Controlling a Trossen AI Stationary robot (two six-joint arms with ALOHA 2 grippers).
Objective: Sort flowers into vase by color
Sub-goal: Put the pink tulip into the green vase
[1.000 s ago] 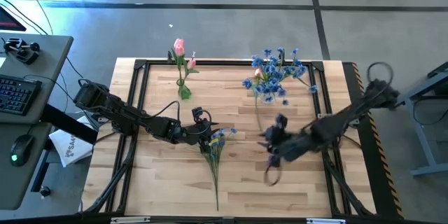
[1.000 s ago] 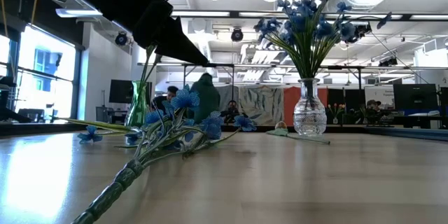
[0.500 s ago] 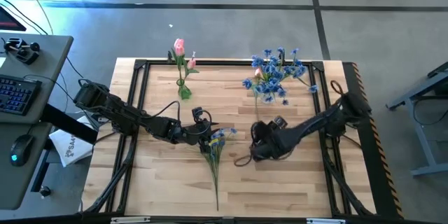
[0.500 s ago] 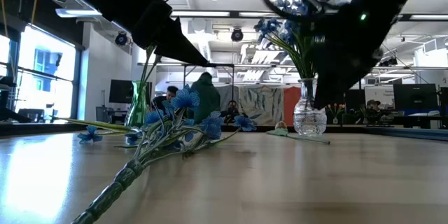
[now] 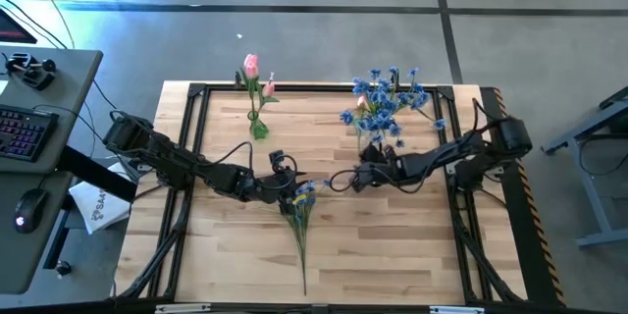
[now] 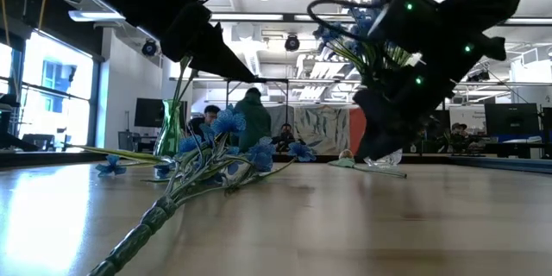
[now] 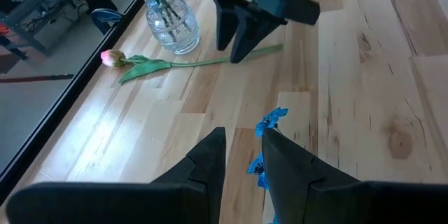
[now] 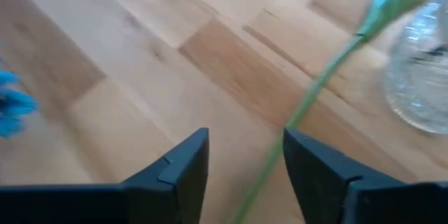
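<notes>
A pink flower (image 7: pixel 154 64) lies flat on the table just ahead of my right gripper (image 8: pixel 245 157), its stem running between and past my parted fingers; I hold nothing yet. Its bud points away from me, close beside the clear vase (image 7: pixel 166 15) that stands just beyond my fingertips and carries the blue bunch (image 5: pixel 385 101).

A loose bundle of blue flowers (image 5: pixel 301 206) lies under my left gripper (image 7: pixel 241 140), whose fingers are slightly apart above the blossoms; whether they pinch a stem I cannot tell.

Farther off from both grippers, at the table's far edge, the green vase (image 5: pixel 258 126) holds pink flowers (image 5: pixel 253 69).

My judgement: the sort is well along. Most blue stems are already in the clear vase and the pinks in the green one. Left to do: the blue bundle by my left gripper and the stray pink by my right.

Count: two vases; one pink lying loose; two pink buds visible in the green vase; the blue stems are too tangled to number.
</notes>
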